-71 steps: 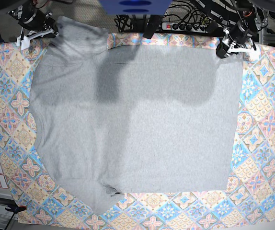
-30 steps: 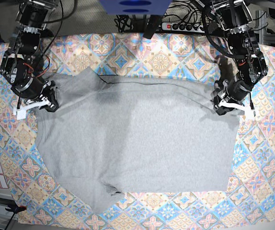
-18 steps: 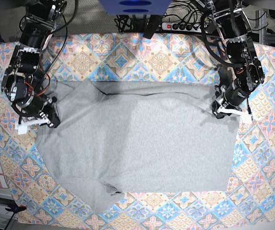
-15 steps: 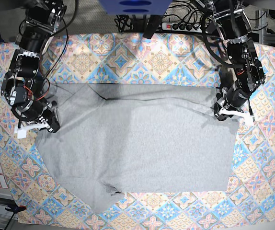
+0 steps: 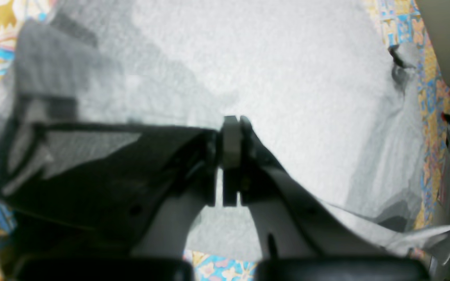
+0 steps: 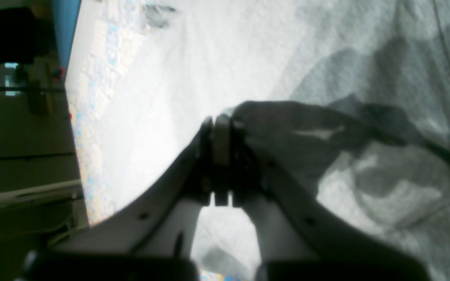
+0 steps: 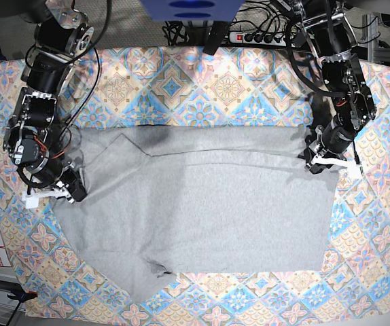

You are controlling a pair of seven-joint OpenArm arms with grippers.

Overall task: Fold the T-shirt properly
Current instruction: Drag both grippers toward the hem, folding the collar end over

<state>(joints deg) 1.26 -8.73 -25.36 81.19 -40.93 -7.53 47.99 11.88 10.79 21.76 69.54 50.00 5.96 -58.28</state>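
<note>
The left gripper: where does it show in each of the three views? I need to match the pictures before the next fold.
Base view: left gripper at the right, shut on the T-shirt edge.
Left wrist view: centre frame, left gripper pinching grey fabric of the T-shirt.
Right wrist view: not in it; that gripper is the right one.
Shared landmark: the tile-patterned cloth, also at the left wrist view's top right.

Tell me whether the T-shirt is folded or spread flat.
Partly folded: the T-shirt's top edge is doubled over, pinched by both shut grippers.
</note>
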